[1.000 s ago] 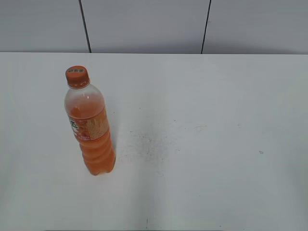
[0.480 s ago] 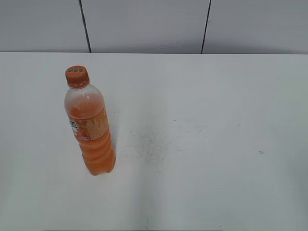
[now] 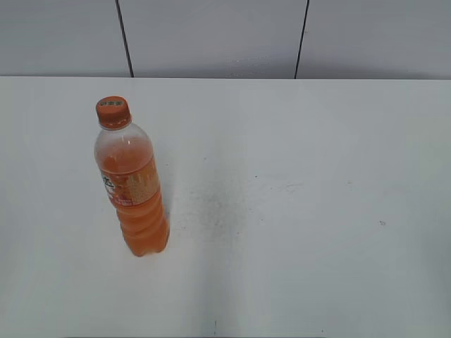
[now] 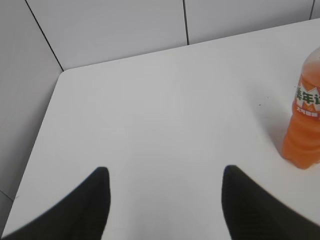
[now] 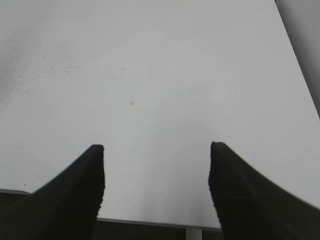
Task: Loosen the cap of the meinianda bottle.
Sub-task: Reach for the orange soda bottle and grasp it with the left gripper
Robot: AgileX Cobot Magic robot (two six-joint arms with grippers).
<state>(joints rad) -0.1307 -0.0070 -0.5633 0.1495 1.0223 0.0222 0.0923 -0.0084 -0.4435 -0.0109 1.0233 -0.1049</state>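
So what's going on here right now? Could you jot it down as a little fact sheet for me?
bottle: meinianda bottle, upright on the left part of the white table
contents: orange drink, partly full
cap: orange cap, on the neck, untouched
left gripper: left gripper, open, empty, bottle off to its right
right gripper: right gripper, open, empty, over bare table
contact: neither gripper touches the bottle

- Meinianda bottle [image 3: 133, 193]: clear glossy plastic, ribbed lower body, printed film label.
- Cap [image 3: 113, 111]: orange plastic, ridged skirt.
- Desk [image 3: 317, 211]: white, smooth, matt, faintly speckled.
- Left end effector [image 4: 162, 187] and right end effector [image 5: 156, 167]: fingers dark, matt.
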